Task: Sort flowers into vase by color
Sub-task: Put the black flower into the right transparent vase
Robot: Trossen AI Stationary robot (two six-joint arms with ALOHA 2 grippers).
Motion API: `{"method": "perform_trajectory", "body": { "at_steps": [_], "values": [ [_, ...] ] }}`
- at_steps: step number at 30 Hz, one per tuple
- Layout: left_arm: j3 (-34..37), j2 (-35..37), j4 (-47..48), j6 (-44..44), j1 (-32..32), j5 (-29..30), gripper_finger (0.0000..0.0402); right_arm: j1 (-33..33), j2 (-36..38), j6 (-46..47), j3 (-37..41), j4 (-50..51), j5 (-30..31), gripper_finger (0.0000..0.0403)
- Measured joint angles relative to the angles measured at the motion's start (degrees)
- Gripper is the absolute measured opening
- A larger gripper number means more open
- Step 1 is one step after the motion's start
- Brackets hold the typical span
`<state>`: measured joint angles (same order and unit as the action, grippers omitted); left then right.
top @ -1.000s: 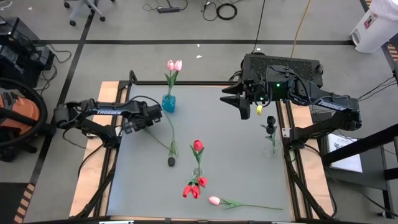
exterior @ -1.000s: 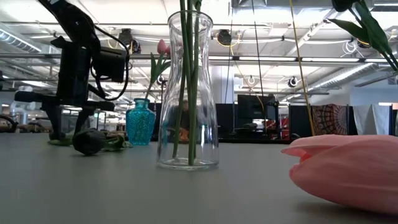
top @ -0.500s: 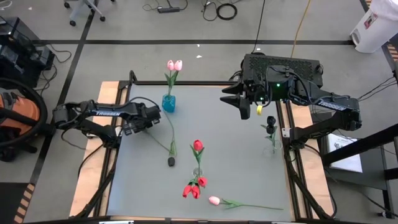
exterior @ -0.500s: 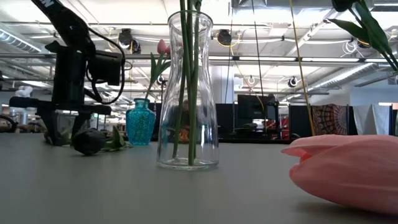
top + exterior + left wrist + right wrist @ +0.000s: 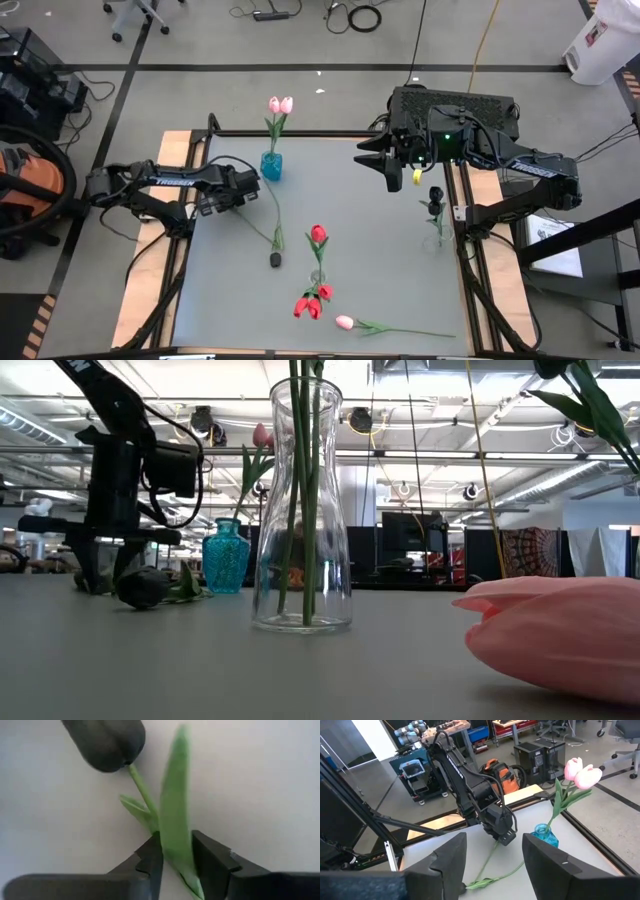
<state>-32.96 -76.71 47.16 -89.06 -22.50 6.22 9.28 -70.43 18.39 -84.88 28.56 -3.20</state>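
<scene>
A black tulip (image 5: pixel 275 260) lies flat on the grey table, its head (image 5: pixel 107 742) toward the near edge and its stem curving back toward the blue vase. My left gripper points down at a second black tulip's stem, just below the head, shut on a green leaf. My right gripper (image 5: pixel 492 865) hangs open and high over the far right of the table, holding nothing. A blue vase (image 5: pixel 270 165) holds two pink tulips (image 5: pixel 280 105). The clear middle vase (image 5: pixel 302 510) holds red tulips (image 5: pixel 318 235). A clear vase at the right edge holds two black tulips (image 5: pixel 435 195). My left gripper pinches a long green leaf (image 5: pixel 174 840) of the second black tulip between its two fingers, close behind the head. The leaf fills the gap between the fingers; whether the stem is caught too is hidden behind it. The fingers come from above, pointing down. The tulip lies on the table.
A loose pink tulip (image 5: pixel 345 322) lies near the front edge, its stem running toward the right. It fills the lower right of the low view (image 5: pixel 560 630). Bare grey table shows between the blue vase and the right-hand vase (image 5: pixel 436 238).
In the low view my left gripper has sunk a little toward the table at the second black tulip's stem. The leaf beside the first tulip's head has risen slightly.
</scene>
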Motion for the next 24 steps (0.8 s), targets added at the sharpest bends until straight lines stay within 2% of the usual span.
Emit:
{"method": "perform_trajectory", "body": {
  "at_steps": [7, 11, 24],
  "values": [
    [-1.0, -0.1, 0.0, 1.4, 0.0, -1.3, 0.0034, 0.0, 0.0, 0.0, 0.0, 0.0, 0.0, 0.0185],
    [-1.7, -0.1, -0.1, 3.0, 0.0, -3.3, 0.001, 0.0, 0.0, 0.0, 0.0, 0.0, 0.0, 0.0185],
    [-10.5, -0.1, 3.1, 8.4, 0.3, -3.8, 0.0035, 0.0, 0.0, 0.0, 0.0, 0.0, 0.0, 0.0185]
  ]
}}
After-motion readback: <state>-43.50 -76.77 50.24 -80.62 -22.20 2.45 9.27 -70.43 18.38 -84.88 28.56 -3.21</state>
